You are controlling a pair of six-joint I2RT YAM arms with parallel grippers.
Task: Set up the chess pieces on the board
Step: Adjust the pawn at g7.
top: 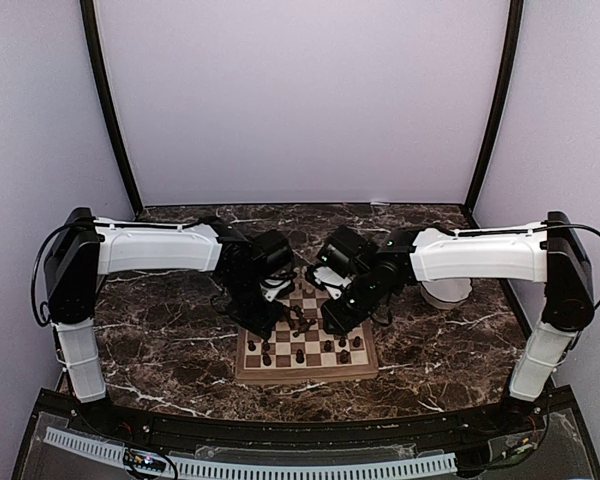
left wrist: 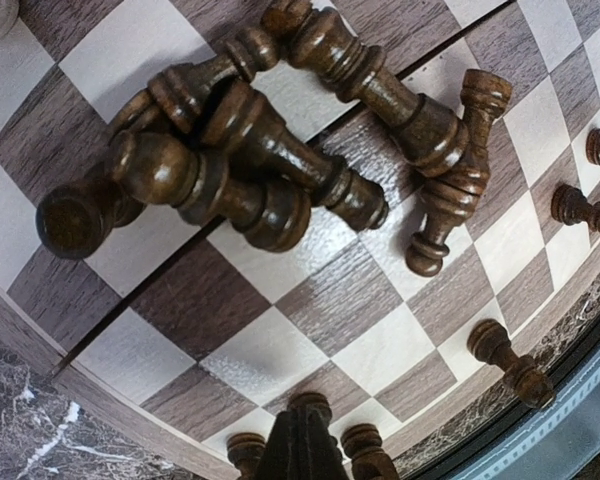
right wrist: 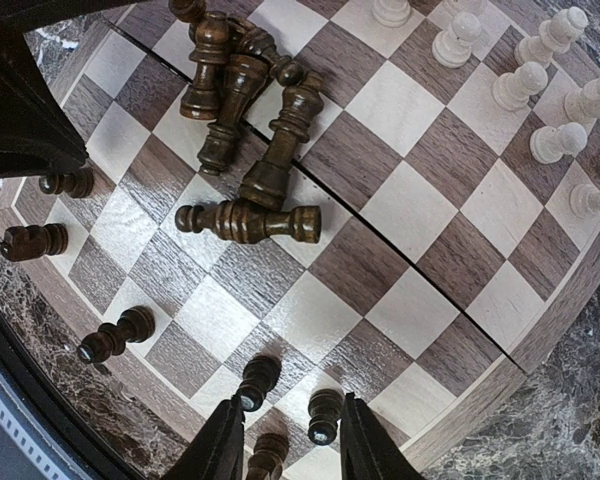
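Note:
The board (top: 305, 377) lies between both arms. A heap of dark brown chess pieces (left wrist: 250, 170) lies toppled near its middle, also in the right wrist view (right wrist: 245, 100). Other dark pieces stand along the near rows (top: 300, 354). My left gripper (left wrist: 302, 440) is shut, its tip right against the top of a standing dark piece (left wrist: 312, 402); I cannot tell whether that piece is pinched. Two more dark pieces (left wrist: 365, 448) flank the fingers. My right gripper (right wrist: 290, 402) hangs open over the board's edge row, with a standing dark piece (right wrist: 323, 415) between its fingers, untouched.
Cream pieces (right wrist: 520, 85) stand in rows on the board's far side. A white bowl (top: 447, 292) sits on the marble table behind the right arm. The left arm's dark body (right wrist: 20, 100) fills the right wrist view's upper left. The two grippers (top: 270, 322) (top: 332, 320) are close together.

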